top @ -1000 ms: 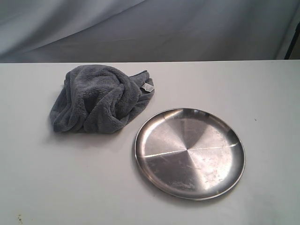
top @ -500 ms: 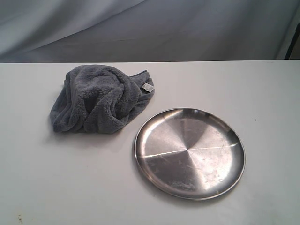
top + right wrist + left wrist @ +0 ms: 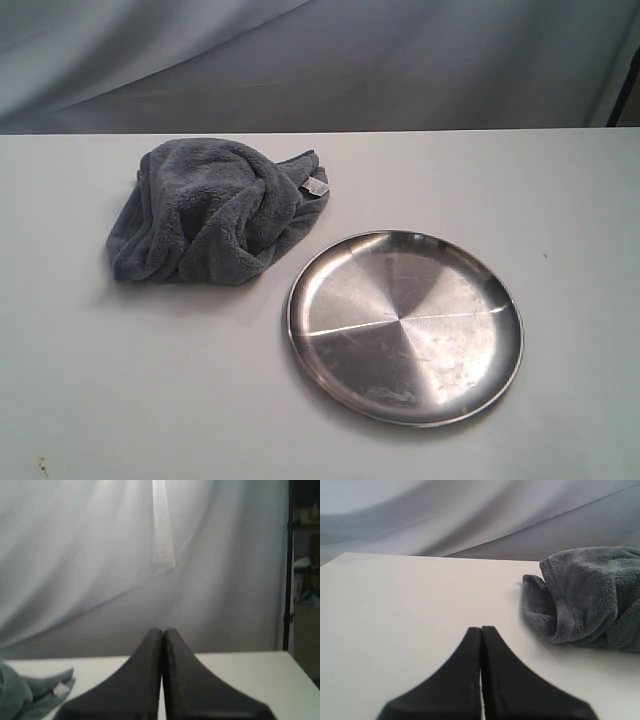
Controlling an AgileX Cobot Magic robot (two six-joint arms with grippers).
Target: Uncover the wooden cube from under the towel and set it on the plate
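White table (image 3: 150,380): dark grey fluffy towel (image 3: 210,215), bunched up (white label (image 3: 316,187) showing).

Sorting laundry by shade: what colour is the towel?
Dark grey, plush, with a small white label; the towel shows best in the exterior view.

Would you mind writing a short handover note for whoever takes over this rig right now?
Left gripper: shut, empty, off the towel, which shows in its wrist view.
Right gripper: shut, empty.
Neither arm shows in the exterior view.
Towel: bunched in a heap on the table, beside the plate.
Wooden cube: not visible in any view, presumably hidden under the towel.
Plate: bare.
Done: nothing yet.
Left: pull the towel off, pick up the cube and set it on the plate.
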